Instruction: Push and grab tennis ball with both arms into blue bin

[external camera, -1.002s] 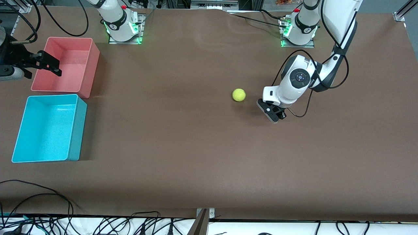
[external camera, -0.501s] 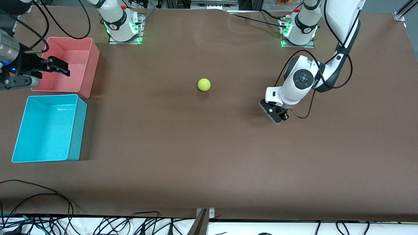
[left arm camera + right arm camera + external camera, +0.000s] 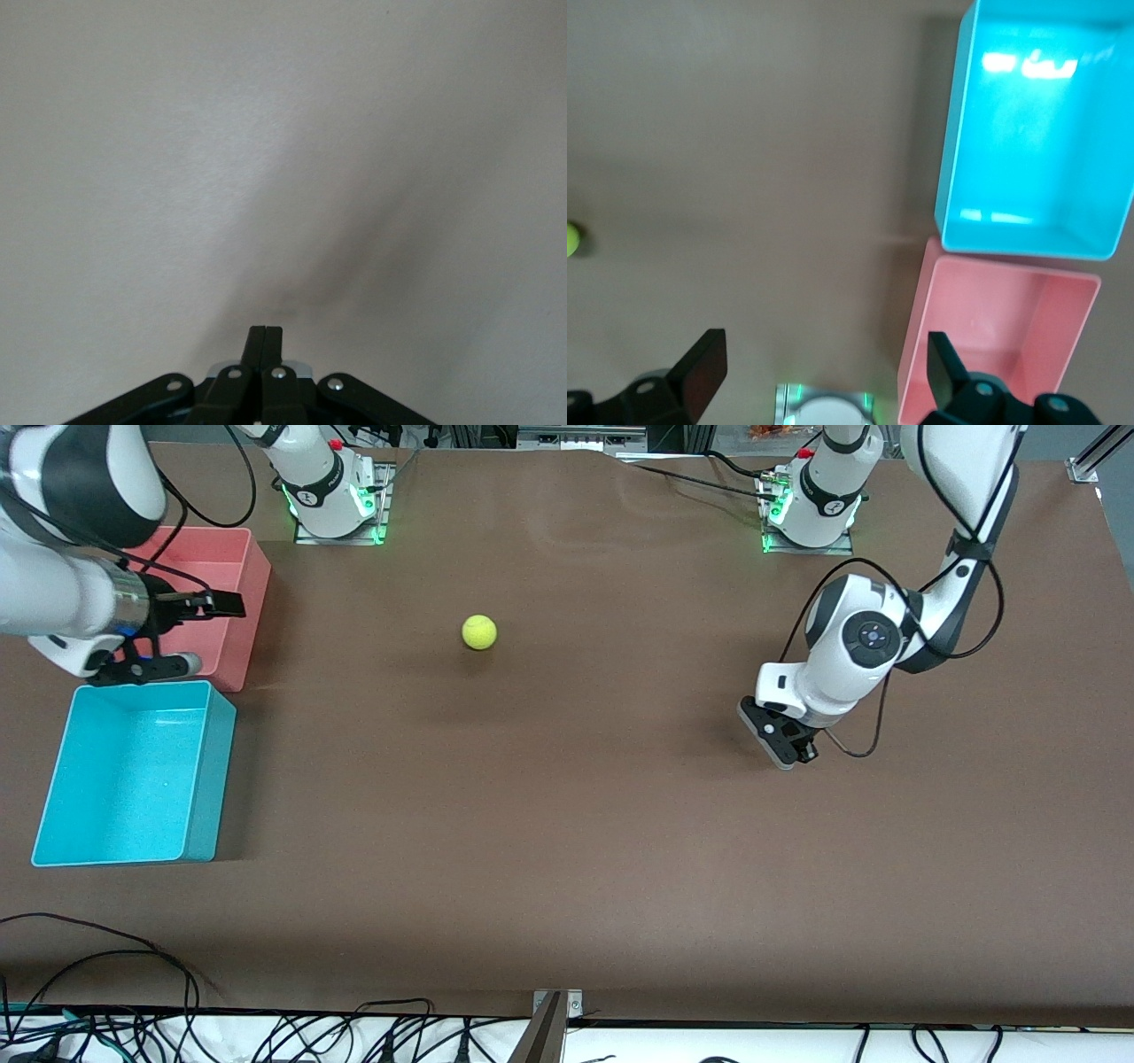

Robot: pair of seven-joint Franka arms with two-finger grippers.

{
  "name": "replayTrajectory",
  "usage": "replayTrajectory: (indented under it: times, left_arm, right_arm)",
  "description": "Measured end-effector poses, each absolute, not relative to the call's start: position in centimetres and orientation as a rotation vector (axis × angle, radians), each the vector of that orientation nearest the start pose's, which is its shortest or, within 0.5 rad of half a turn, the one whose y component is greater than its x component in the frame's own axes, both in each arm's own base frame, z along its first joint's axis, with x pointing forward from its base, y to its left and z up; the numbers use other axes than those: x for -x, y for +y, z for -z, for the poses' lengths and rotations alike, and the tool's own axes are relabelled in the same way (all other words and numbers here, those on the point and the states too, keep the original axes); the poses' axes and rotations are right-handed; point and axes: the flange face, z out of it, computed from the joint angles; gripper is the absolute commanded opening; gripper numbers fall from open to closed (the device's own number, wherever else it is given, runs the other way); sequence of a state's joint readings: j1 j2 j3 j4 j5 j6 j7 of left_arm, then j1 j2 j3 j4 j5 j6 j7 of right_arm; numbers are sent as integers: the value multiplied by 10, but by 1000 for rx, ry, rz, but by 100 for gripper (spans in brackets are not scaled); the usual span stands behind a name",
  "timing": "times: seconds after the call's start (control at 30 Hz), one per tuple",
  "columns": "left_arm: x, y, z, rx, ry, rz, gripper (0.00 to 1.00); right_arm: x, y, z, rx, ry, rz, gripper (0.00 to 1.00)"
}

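The tennis ball [image 3: 479, 632] lies on the brown table, between the two arms and apart from both grippers; its edge shows in the right wrist view [image 3: 571, 239]. My left gripper [image 3: 784, 746] is shut and empty, low over the table toward the left arm's end; its shut fingertips [image 3: 264, 341] point at bare table. My right gripper [image 3: 211, 606] is open and empty over the pink bin's edge; in its wrist view [image 3: 824, 372] the jaws stand wide apart. The blue bin [image 3: 213, 779] stands empty at the right arm's end and also shows in the right wrist view [image 3: 957, 133].
A pink bin [image 3: 255, 602] stands empty beside the blue bin, farther from the front camera; it also shows in the right wrist view [image 3: 917, 336]. The arms' green-lit bases [image 3: 337, 505] [image 3: 811, 509] stand along the table's back edge. Cables hang past the front edge.
The ball has rolled toward the right arm's end and slightly away from the front camera. My left gripper drew back toward its own end. My right arm swung in over the pink bin.
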State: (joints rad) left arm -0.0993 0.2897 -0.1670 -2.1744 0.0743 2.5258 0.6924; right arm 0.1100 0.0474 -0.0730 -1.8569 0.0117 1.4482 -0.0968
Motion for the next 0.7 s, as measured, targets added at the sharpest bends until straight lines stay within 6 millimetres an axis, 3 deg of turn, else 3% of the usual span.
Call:
replayTrajectory:
  times: [0.3,0.4,0.53,0.63,0.7]
  left_arm:
    - [-553,-116,-328,2681,1511,144,0]
    - [-554,-101,-350,2675,1482,173,19]
    - [-551,-86,-373,2679,1450,177,25]
    - [-548,-78,-385,2675,1437,179,43]
    - [-546,-74,-393,2666,1433,184,62]
  right_arm:
    - [-479,23,-376,2986,-194,-780,100]
    - [-463,25,-348,2960,-200,-812,100]
    - [-443,28,-320,2931,-212,-868,100]
    - [-430,33,-304,2920,-224,-900,100]
    - [-423,36,-293,2917,-230,-908,100]
